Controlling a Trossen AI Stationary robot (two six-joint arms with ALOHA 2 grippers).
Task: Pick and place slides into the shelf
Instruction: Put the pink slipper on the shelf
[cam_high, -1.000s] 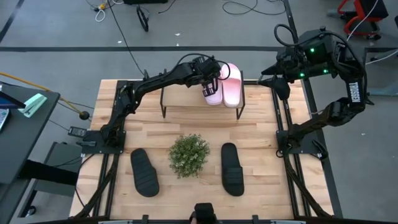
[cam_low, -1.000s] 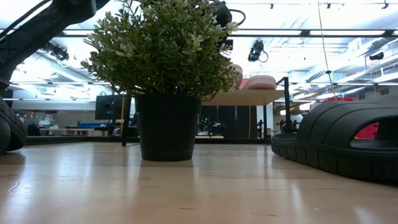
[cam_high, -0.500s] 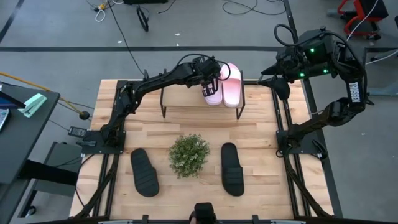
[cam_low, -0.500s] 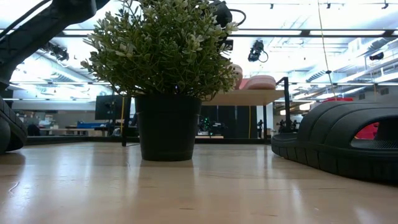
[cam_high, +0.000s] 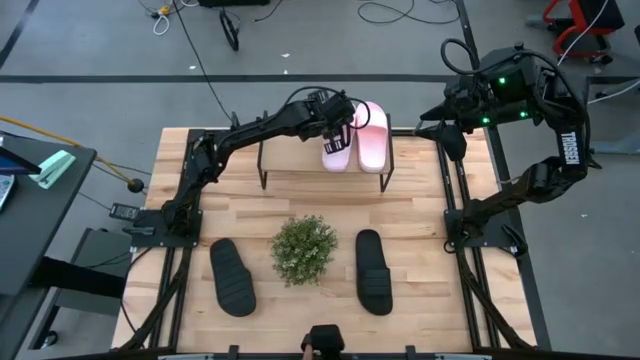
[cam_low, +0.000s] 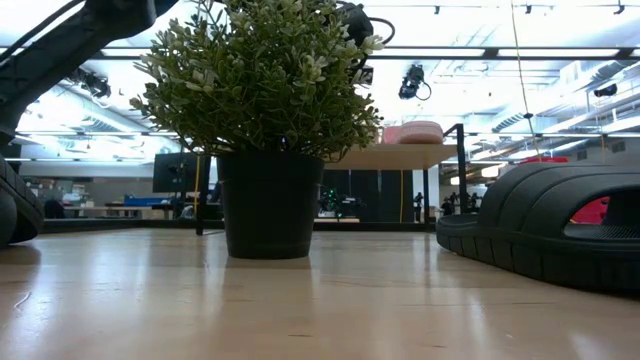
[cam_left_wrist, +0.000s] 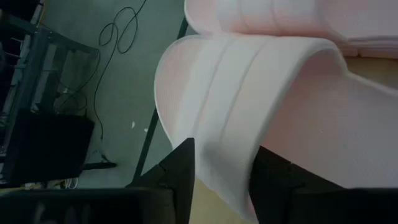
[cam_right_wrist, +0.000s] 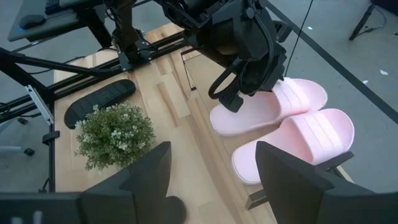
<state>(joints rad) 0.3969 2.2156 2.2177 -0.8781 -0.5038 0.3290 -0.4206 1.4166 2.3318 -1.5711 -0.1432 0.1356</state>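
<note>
Two pale pink slides lie side by side on the right end of the shelf (cam_high: 300, 158) at the table's far side: one (cam_high: 336, 150) under my left gripper (cam_high: 338, 128), the other (cam_high: 373, 140) to its right. My left gripper slants down over the first slide with its fingers apart on either side of the strap's edge (cam_left_wrist: 224, 155). Two black slides (cam_high: 232, 277) (cam_high: 374, 272) rest sole-down on the table near the front. My right gripper (cam_right_wrist: 211, 186) hangs open and holds nothing, high at the far right (cam_high: 447, 125). My left gripper comes at the pink slide slanting down from the table's left and near side. Its fingers (cam_left_wrist: 180, 180) stand on either side of the strap's edge; whether they touch it, I cannot tell. The slide lies flat on the shelf (cam_right_wrist: 267, 109).
A potted green plant (cam_high: 303, 250) stands mid-table between the two black slides and fills much of the low view (cam_low: 265, 100). The shelf's left half (cam_high: 290, 165) is bare. The arms' black frames run along both table sides.
The pink slide under my left gripper has settled on the shelf: the part that stood raised in the low view has sunk out of sight, and the slide has shifted slightly toward the table's left. Both arms have stayed in place.
</note>
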